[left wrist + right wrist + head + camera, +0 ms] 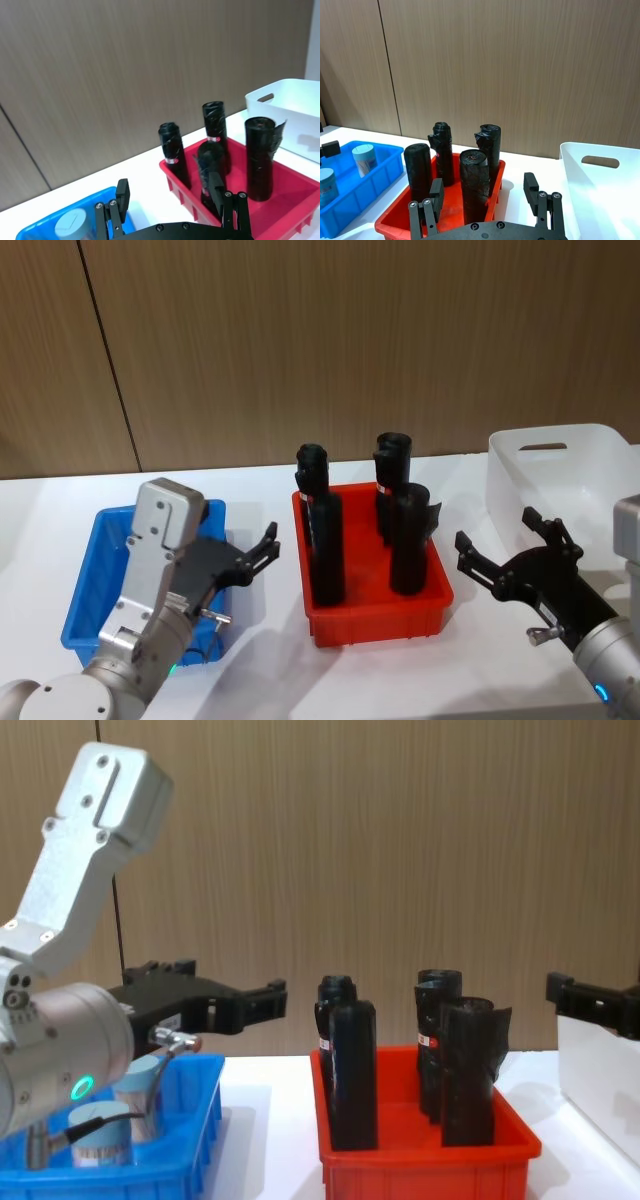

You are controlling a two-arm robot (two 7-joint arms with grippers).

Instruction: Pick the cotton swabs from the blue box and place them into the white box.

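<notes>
Wood-panelled wall (pixel 350 340) behind, the left gripper (pixel 262 552) hangs empty, jaws apart, above small clear cylindrical cotton swab jars (pixel 365 160) in the shallow blue plastic box (pixel 85 580), which look light, stiff, probably slick and best pinched across the body, while the right gripper (pixel 497 530), also spread, waits beside the translucent white box (pixel 570 475).

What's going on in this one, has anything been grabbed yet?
Nothing is held yet. The left gripper hangs with its fingers open above the blue box, on the side nearest the red bin. The cotton swabs sit in the blue box. The right gripper hovers with its fingers open between the red bin, which holds rolls of black plastic bags, and the white box.
</notes>
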